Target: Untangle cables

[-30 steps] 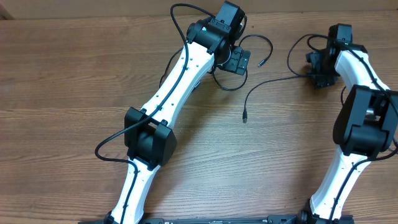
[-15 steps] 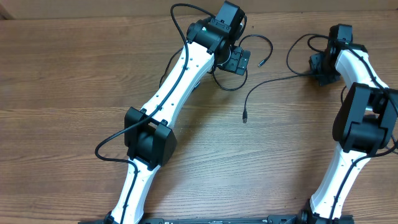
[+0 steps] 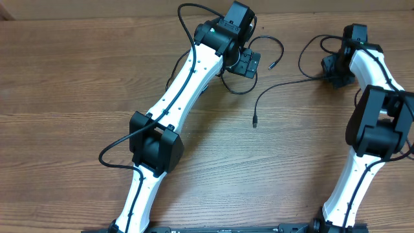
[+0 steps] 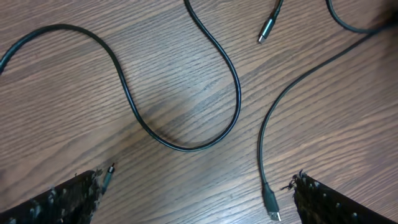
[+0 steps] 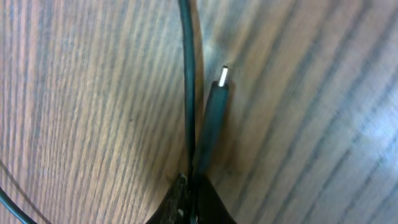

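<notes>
On table (image 3: 65, 77): thin black cables (image 4: 239, 93), loose curves, small plugs.
Right hand (image 5: 193, 193): clenched on cable beside plug.
Left hand (image 4: 198, 183): released, empty.

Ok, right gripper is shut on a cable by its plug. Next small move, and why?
Probably lift the right gripper slightly and draw it away from the left gripper: it pinches the cable just behind its plug, and the other cables lie slack under the open left gripper.
</notes>
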{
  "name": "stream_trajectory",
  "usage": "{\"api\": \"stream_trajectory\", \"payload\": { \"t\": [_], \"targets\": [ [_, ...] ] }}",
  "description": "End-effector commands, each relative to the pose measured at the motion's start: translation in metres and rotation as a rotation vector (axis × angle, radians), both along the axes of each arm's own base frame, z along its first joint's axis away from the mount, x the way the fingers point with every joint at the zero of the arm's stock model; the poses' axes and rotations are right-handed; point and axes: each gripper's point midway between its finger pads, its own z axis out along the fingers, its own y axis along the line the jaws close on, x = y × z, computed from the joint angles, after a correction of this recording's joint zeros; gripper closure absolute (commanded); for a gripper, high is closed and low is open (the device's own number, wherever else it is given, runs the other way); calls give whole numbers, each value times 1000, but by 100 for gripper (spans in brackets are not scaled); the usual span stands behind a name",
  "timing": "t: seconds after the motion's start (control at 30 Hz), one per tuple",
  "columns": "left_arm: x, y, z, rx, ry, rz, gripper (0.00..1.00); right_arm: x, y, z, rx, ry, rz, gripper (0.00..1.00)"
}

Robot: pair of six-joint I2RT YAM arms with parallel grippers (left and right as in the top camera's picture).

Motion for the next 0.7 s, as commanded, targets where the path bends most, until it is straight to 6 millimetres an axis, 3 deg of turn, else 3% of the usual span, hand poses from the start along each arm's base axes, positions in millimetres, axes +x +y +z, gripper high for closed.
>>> {"api": "stream_trajectory", "payload": {
  "t": [0.0, 0.33, 0.67],
  "targets": [
    [1, -2, 4, 4, -20, -31, 0, -4, -2, -20, -19, 72, 121, 96],
    [-9, -5, 1, -2, 19, -80, 1, 38, -12, 124, -148, -95, 312, 96],
    [-21, -13, 1, -45, 66, -119, 0, 47, -18, 267, -281, -351, 326, 96]
  ]
}}
